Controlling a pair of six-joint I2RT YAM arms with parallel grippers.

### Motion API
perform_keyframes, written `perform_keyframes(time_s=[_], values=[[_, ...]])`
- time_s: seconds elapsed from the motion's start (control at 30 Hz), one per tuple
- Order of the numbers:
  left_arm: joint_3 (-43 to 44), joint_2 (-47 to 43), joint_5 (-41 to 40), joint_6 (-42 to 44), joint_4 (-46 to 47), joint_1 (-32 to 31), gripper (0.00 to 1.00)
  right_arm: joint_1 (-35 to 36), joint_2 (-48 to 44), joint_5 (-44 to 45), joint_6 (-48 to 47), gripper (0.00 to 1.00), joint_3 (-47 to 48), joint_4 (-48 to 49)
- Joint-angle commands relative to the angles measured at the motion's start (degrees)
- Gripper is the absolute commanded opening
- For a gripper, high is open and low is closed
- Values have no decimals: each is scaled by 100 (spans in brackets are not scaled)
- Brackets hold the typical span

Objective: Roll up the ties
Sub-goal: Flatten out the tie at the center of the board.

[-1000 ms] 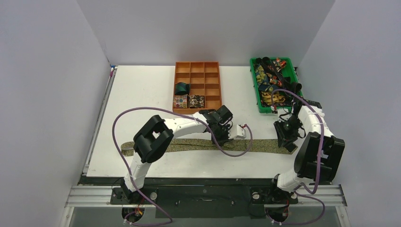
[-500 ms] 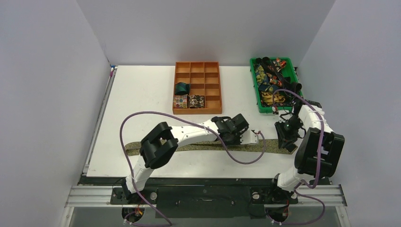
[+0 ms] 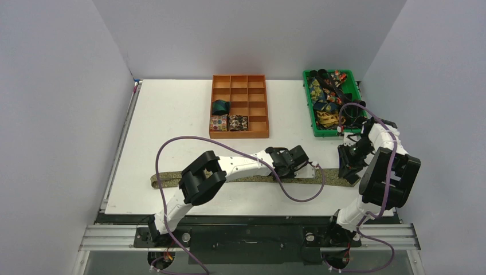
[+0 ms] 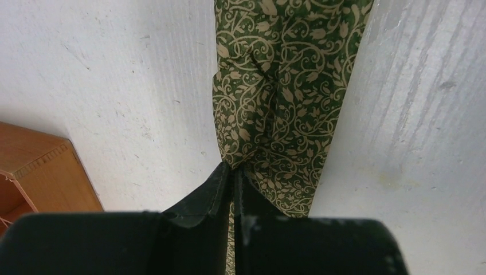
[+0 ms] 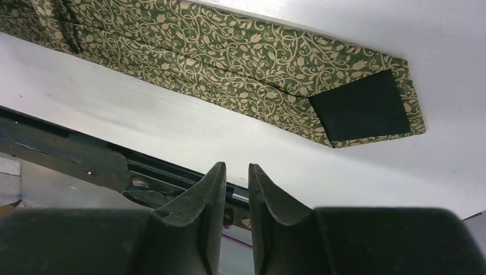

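The olive-gold tie (image 3: 172,179) lies flat along the near table (image 3: 172,114). The left gripper (image 4: 234,169) pinches it right of its middle, probably to straighten it. The right gripper (image 5: 236,169), slightly apart and empty, hovers at its wide end. Beyond, an orange tray (image 3: 239,135) holds rolled ties (image 3: 218,122).

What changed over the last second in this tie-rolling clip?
The left claw slid right along the green patterned tie and pinched shut on it, bunching the fabric. The right claw barely moved, slightly open near the tie's wide end, holding nothing. The orange tray and green bin stayed put.
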Motion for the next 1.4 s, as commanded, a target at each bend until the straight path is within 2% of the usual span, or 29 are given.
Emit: perform_keyframes(time_s=[0.0, 0.37, 1.37], values=[[371, 87, -173, 66, -16, -53, 0, -91, 47, -278, -19, 18, 230, -246], [496, 14, 164, 1, -86, -223, 0, -156, 37, -314, -83, 18, 206, -285], [1066, 474, 59, -309, 97, -278, 0, -144, -13, -604, -77, 19, -83, -327]])
